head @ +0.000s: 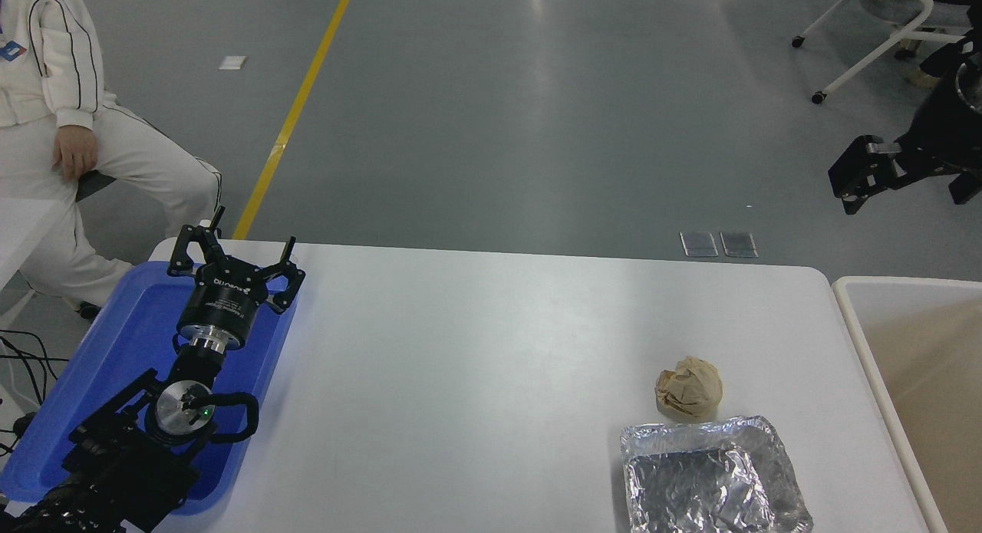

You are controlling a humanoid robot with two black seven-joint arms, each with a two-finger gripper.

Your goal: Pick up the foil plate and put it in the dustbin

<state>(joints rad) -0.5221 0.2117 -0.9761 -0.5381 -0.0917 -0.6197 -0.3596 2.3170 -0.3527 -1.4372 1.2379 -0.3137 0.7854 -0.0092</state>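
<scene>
The foil plate [713, 479], a shiny crinkled silver tray, lies at the table's front right, partly cut off by the picture's bottom edge. The dustbin [905, 281], with an off-white rim and beige inner walls, stands just right of the table. My right gripper [853, 182] is raised off the table at the far upper right, open and empty, well away from the plate. My left gripper [234, 245] is parked over the blue tray at the left, open and empty.
A crumpled tan paper ball [688, 389] sits just behind the foil plate, close to its rim. A flat blue tray [130, 341] lies at the table's left edge. A person in white sits at the far left [46, 96].
</scene>
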